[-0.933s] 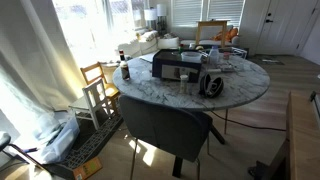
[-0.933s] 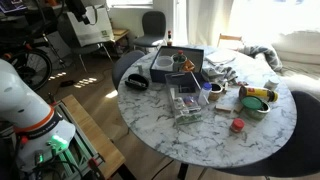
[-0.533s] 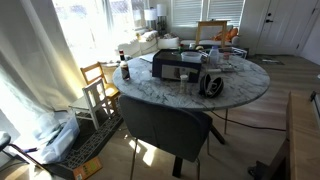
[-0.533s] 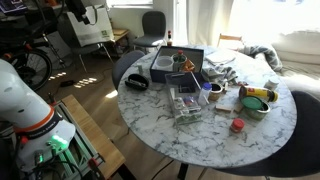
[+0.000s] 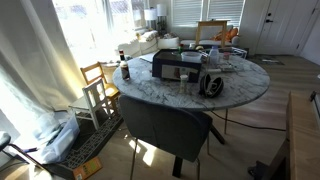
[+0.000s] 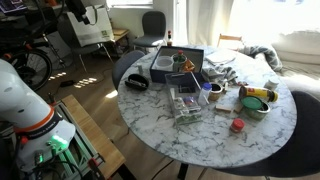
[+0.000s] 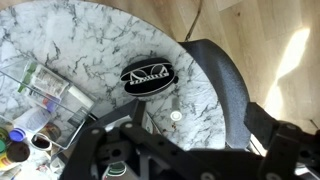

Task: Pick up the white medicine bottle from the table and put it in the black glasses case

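The black glasses case (image 7: 148, 74) lies on the marble table (image 7: 90, 40) near its edge, open, with a white marking showing inside. It also shows in both exterior views (image 5: 211, 83) (image 6: 136, 82). A small white round thing (image 7: 176, 116), seen from above, stands on the marble beside the case; it looks like the white medicine bottle. I can make it out in the first exterior view. My gripper (image 7: 195, 140) hangs high above the table edge, its dark fingers spread wide with nothing between them.
A large dark rectangular box (image 6: 178, 62) and a clear organiser (image 6: 186, 103) stand mid-table. Small jars, a bowl (image 6: 255, 100) and a red lid (image 6: 237, 125) lie on the far side. A dark chair (image 7: 225, 90) (image 5: 165, 125) stands against the table edge by the case.
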Robot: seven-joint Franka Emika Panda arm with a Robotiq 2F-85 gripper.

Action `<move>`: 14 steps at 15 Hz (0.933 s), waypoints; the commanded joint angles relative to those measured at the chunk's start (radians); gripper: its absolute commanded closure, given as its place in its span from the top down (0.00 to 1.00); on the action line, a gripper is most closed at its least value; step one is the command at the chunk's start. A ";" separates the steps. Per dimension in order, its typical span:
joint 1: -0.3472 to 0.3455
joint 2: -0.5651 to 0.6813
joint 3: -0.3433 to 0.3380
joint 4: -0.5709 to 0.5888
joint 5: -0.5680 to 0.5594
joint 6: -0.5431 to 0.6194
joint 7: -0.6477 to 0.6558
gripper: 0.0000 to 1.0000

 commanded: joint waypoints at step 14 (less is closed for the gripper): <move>-0.008 0.545 -0.066 -0.009 0.004 0.564 -0.041 1.00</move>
